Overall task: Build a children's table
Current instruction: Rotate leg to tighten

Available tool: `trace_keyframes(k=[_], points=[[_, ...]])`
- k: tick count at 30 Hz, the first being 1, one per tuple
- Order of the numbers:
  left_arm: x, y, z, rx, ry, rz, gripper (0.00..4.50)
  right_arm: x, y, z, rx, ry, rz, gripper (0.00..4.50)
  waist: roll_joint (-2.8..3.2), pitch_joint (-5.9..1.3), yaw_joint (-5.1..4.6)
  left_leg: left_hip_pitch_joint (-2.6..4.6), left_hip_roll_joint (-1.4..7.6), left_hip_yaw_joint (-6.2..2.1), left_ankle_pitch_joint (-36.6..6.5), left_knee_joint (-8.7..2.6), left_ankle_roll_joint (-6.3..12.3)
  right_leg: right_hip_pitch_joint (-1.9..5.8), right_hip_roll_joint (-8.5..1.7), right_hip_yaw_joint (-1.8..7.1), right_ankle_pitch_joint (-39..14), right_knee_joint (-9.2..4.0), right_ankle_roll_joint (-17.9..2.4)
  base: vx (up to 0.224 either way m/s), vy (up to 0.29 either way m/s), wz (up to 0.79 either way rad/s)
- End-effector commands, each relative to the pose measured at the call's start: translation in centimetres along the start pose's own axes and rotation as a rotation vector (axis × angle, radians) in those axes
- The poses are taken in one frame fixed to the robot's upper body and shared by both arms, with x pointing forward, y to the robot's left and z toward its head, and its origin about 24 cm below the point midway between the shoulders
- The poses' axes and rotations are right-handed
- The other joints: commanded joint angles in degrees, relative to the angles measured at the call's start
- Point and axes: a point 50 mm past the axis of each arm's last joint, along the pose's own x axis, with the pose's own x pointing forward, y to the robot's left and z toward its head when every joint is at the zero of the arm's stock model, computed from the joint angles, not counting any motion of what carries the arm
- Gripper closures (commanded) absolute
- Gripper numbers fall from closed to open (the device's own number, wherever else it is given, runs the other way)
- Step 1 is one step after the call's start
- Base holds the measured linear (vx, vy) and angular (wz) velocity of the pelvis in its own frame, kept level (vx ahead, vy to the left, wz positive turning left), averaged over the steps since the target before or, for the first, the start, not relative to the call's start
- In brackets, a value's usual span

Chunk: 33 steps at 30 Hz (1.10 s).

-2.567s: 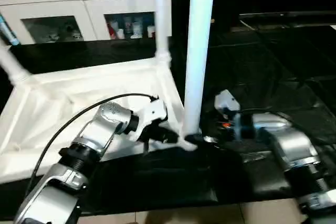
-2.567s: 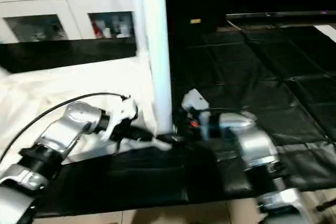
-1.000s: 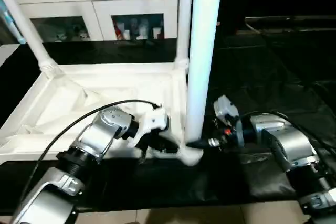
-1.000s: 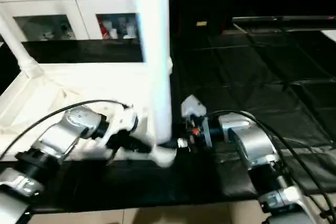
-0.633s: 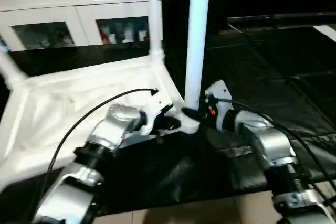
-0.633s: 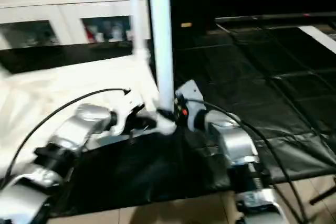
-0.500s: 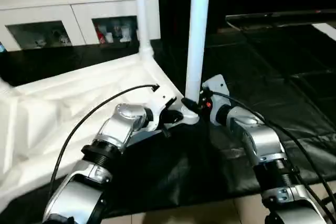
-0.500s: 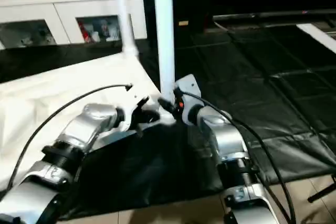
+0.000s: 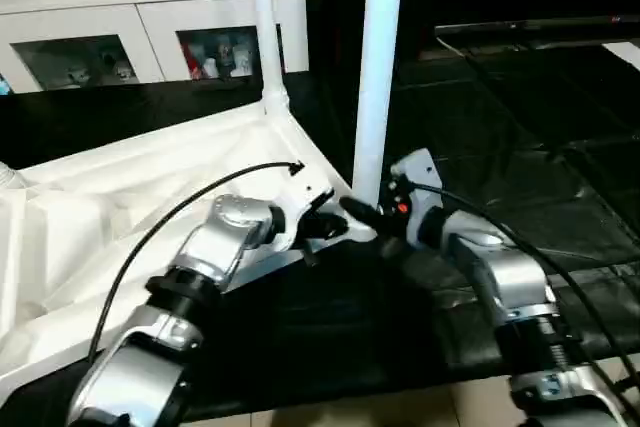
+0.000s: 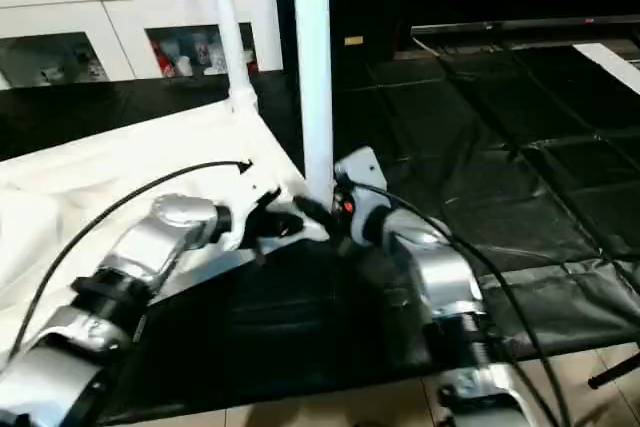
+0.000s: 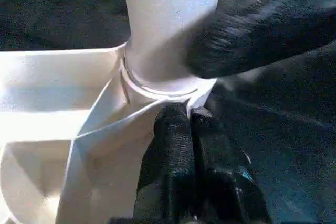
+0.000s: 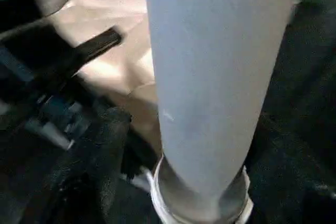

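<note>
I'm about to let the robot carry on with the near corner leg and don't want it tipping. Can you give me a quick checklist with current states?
1. White plastic tabletop lies ribbed underside up on the black mat: ok.
2. Near white tube leg stands upright in its rounded corner socket: ok.
3. Leg fully seated in that socket: cannot tell.
4. Left end effector is shut, fingertips against the socket's base: ok.
5. Right end effector sits at the leg's base, straddling it in the right wrist view; firm grip: cannot tell.
6. Far white tube leg also upright in its corner: ok.
</note>
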Motion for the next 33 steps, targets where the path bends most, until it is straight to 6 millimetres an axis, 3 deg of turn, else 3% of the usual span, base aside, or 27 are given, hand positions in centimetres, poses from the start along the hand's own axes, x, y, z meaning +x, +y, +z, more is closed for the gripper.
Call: trace_keyframes(k=[1, 9, 17, 25, 28, 31, 33], points=[[-0.1, -0.5, 1.1, 0.064, -0.041, -0.071, 4.50, 0.3, 1.6, -0.2, -0.015, 0.007, 0.173, 0.73, -0.77, -3.86, 0.38, -0.46, 0.69, 0.16, -7.07, -3.47, 5.32, 3.99, -2.77, 2.62, -11.84, -3.67, -12.50, 0.000, 0.000, 0.00], [-1.7, -1.9, 0.1, 0.176, 0.011, -0.324, 4.50, -2.3, 0.6, 0.0, -0.088, 0.084, 0.342, 0.07, -0.68, -3.84, 1.22, -0.30, 1.17, 0.24, -7.39, -3.46, 5.27, 3.81, -2.86, 2.68, -11.91, -3.35, -13.51, 0.000, 0.000, 0.00], [-2.4, -2.7, -0.9, 0.260, 0.081, -0.437, 4.50, -3.8, 0.8, 0.0, -0.129, 0.152, 0.563, 0.07, -1.07, -3.80, 1.70, -0.45, 1.08, 0.21, -7.65, -3.42, 4.93, 3.84, -2.85, 2.64, -14.57, -3.47, -12.45, 0.000, 0.000, 0.00], [-3.0, -1.9, -0.6, 0.315, 0.108, -0.334, 4.50, -3.6, 0.4, 0.3, -0.171, 0.153, 0.566, 0.07, -1.31, -3.75, 1.53, -0.43, 1.07, 0.21, -7.30, -3.37, 4.85, 3.73, -2.76, 2.62, -15.45, -3.48, -12.03, 0.000, 0.000, 0.00], [-4.2, -1.4, -0.8, 0.289, 0.142, -0.308, 4.50, -3.7, 0.4, 0.3, -0.175, 0.148, 0.562, 0.07, -1.27, -3.73, 1.50, -0.41, 1.09, 0.17, -7.19, -3.46, 4.52, 3.67, -2.68, 2.61, -16.01, -3.42, -11.55, 0.000, 0.000, 0.00], [-5.9, -1.0, -1.1, 0.206, 0.204, -0.264, 4.50, -4.0, 0.3, 0.2, -0.176, 0.138, 0.546, 0.07, -0.98, -3.73, 1.29, -0.30, 1.13, 0.16, -7.04, -3.47, 4.17, 3.62, -2.61, 2.66, -14.47, -3.05, -12.47, 0.000, 0.000, 0.00], [-6.3, -0.9, -1.1, 0.181, 0.208, -0.217, 4.30, -4.1, 0.2, 0.1, -0.179, 0.131, 0.534, 0.01, -0.90, -3.73, 1.16, -0.23, 1.04, 0.19, -7.21, -3.42, 4.13, 3.56, -2.54, 2.62, -14.78, -3.18, -12.40, 0.000, 0.000, 0.00]])
